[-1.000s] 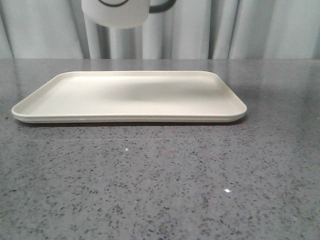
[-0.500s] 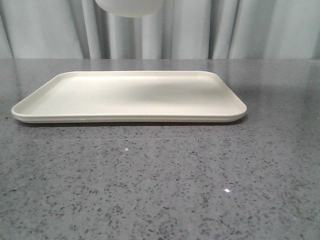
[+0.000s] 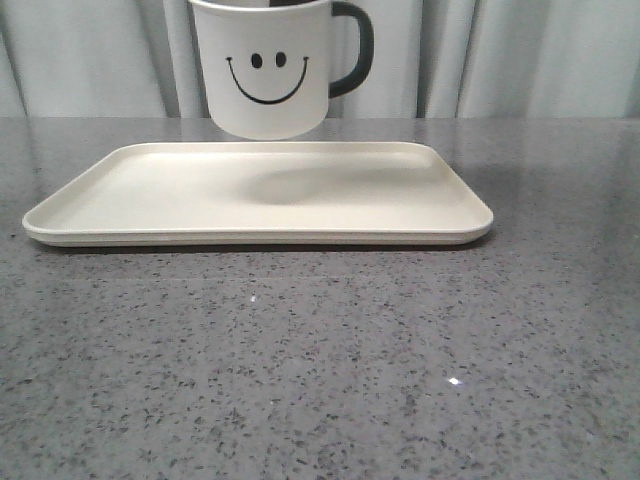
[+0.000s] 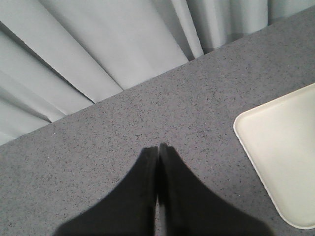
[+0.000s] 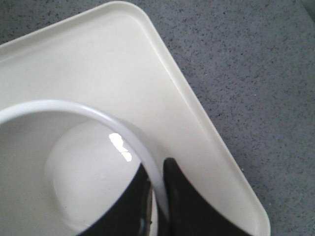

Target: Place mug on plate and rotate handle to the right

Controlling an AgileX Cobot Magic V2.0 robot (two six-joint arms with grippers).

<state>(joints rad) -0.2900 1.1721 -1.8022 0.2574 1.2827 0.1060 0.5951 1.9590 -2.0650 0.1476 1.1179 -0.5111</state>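
- Right now my right gripper [image 5: 158, 196] pinches the smiley mug's [image 3: 266, 70] rim, hanging it above the cream tray [image 3: 150, 200], black handle [image 3: 355, 48] at 3 o'clock.
- My left gripper [image 4: 158, 162] is pressed closed, empty.

The mug [image 3: 266, 75] has its rim cut off by the front view's top edge; the right gripper holding it shows only its dark tip there.

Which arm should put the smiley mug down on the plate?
Right. Its gripper already pinches the mug by the rim, above the plate. The left gripper is shut, off beside the plate.
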